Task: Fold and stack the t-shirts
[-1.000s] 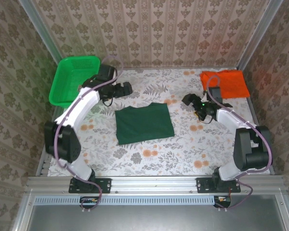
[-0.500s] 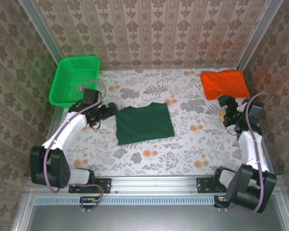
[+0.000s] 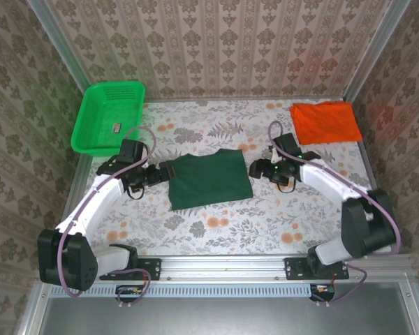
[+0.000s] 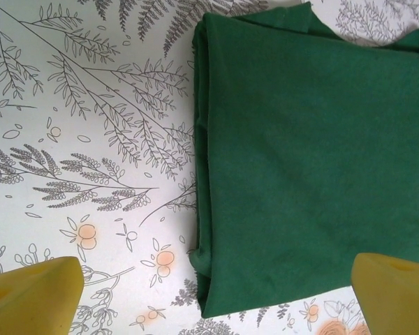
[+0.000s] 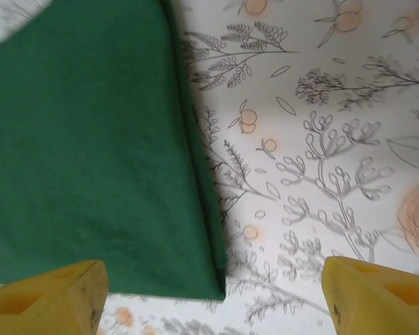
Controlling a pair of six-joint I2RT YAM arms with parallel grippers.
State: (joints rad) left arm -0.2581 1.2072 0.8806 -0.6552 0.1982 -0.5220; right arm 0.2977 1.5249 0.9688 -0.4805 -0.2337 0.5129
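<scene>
1. Folded green t-shirt lies centrally, between both pincers.
2. At its left edge, left gripper; at its right edge, right gripper. Both have fingers apart and are equally near.
3. Folded orange t-shirt lies far right, nearer right gripper.

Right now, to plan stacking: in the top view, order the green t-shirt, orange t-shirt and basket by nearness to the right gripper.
1. Dark green t-shirt, centre, beside the right gripper.
2. Orange t-shirt, far right.
3. Green basket, far left.
</scene>
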